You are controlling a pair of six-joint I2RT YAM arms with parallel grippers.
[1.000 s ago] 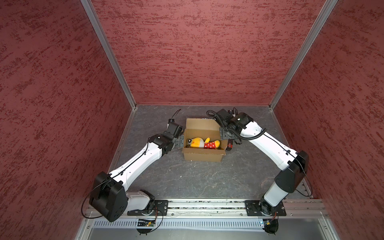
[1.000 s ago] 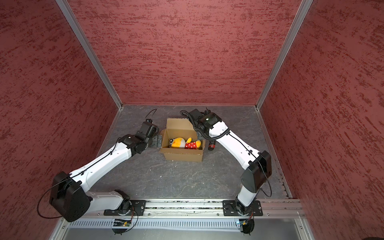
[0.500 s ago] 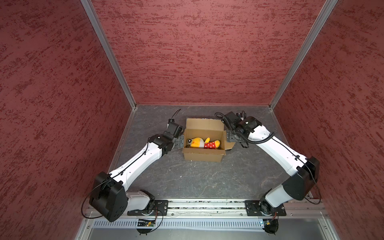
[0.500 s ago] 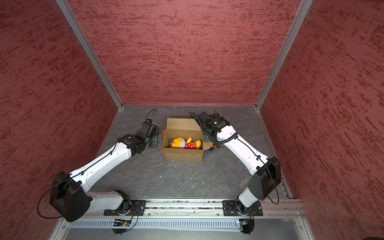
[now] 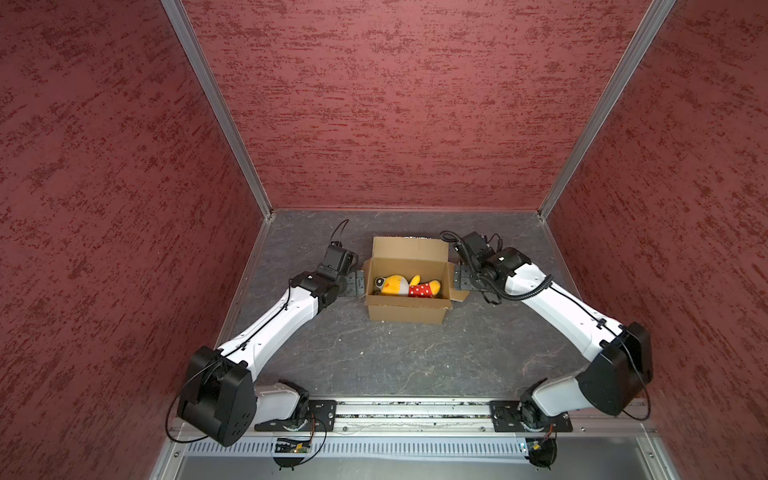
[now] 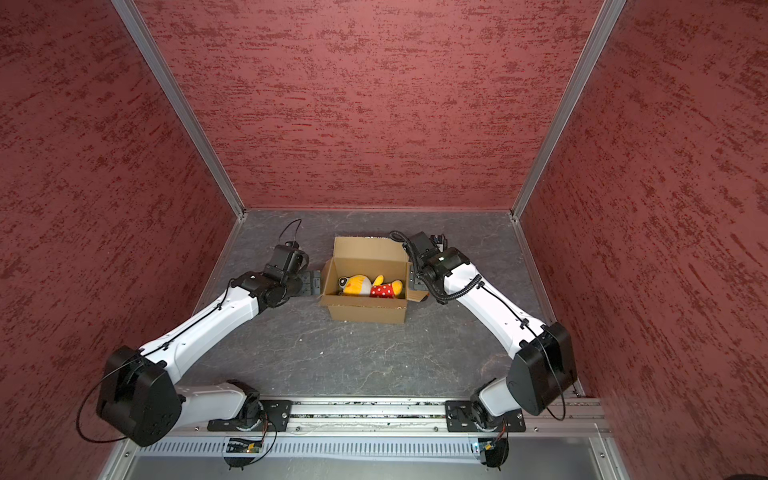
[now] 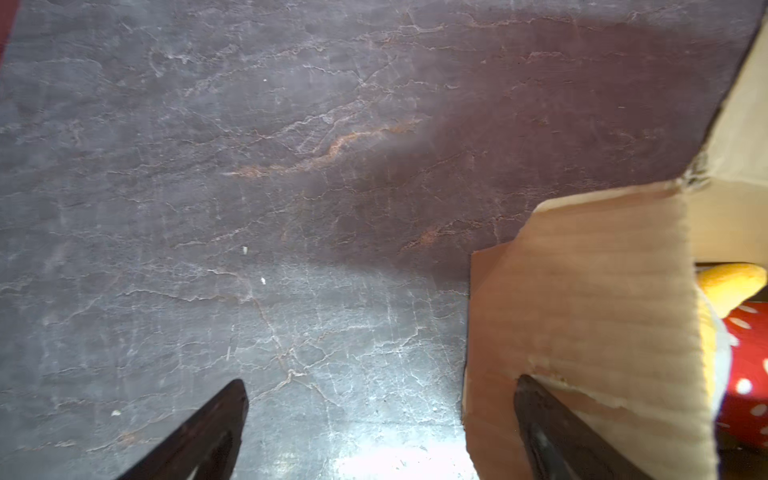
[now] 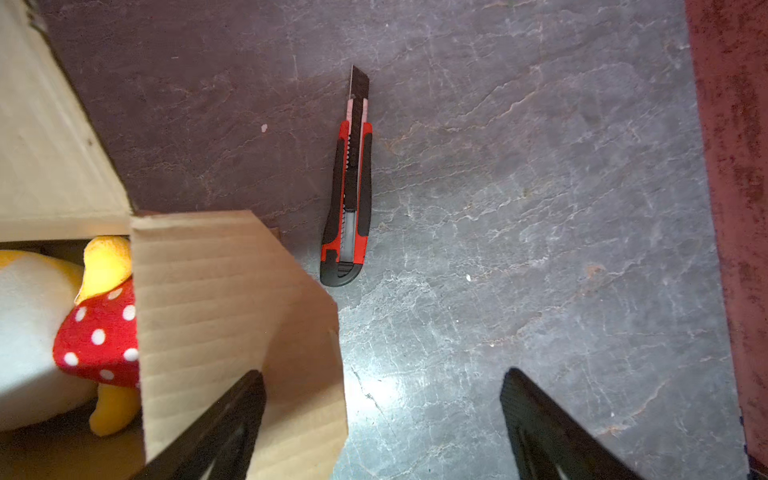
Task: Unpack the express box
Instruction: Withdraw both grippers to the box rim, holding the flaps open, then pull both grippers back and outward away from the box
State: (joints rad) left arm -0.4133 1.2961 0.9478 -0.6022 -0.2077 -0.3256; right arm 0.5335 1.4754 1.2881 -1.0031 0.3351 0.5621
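While left gripper (image 5: 356, 283) and right gripper (image 5: 462, 279) gape empty beside the opened express box (image 5: 405, 311), its plush toy (image 5: 399, 286) apparently awaits removal

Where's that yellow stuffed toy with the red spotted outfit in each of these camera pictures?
In a top view: the plush toy lies inside the open express box, mid-table.
In a top view: same place, inside the box.
Left wrist: a sliver of it shows past a cardboard flap.
Right wrist: more of it shows beside a flap.
Shared landmark: the express box's brown flaps.
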